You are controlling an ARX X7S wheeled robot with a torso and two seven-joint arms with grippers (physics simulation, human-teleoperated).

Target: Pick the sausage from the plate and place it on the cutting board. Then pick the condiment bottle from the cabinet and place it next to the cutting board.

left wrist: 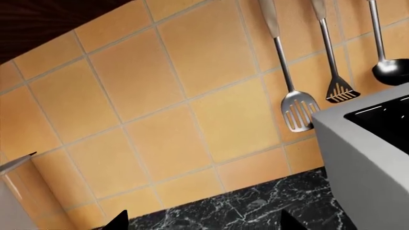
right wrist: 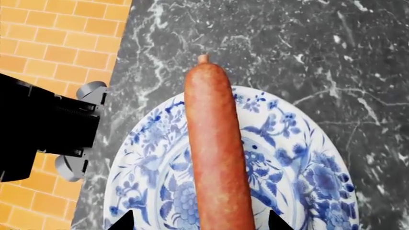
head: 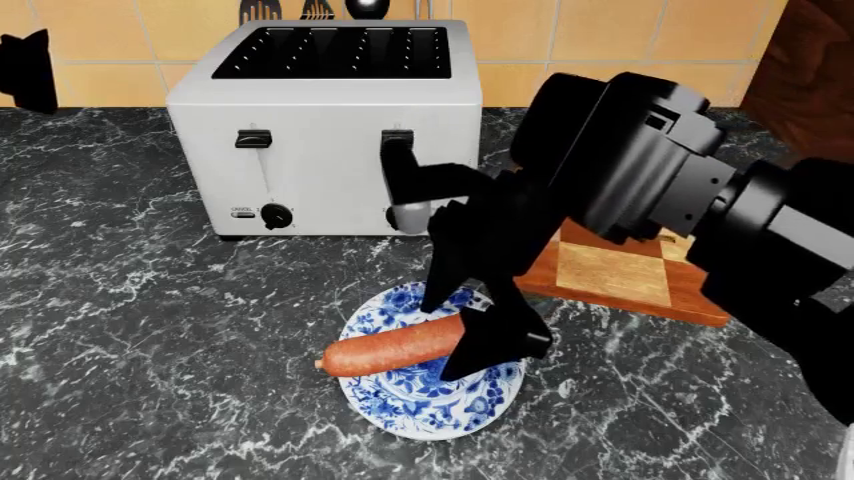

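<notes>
The reddish-orange sausage (head: 394, 347) lies across the blue-patterned plate (head: 400, 405) on the dark marble counter, in front of the toaster. My right gripper (head: 463, 322) is open and low over the sausage's right end. In the right wrist view the sausage (right wrist: 214, 148) runs between the two spread fingertips (right wrist: 124, 221) of the right gripper (right wrist: 199, 223), above the plate (right wrist: 300, 182). The checkered cutting board (head: 614, 272) lies right of the plate, partly hidden by my right arm. My left gripper (left wrist: 203, 223) is open and empty above the counter near the tiled wall. The condiment bottle is out of view.
A silver toaster (head: 334, 120) stands behind the plate and also shows in the left wrist view (left wrist: 370, 158). Metal utensils (left wrist: 299, 108) hang on the orange tiled wall. Dark wood (head: 817, 60) stands at the far right. The counter's front edge and the robot base (right wrist: 38, 129) show in the right wrist view.
</notes>
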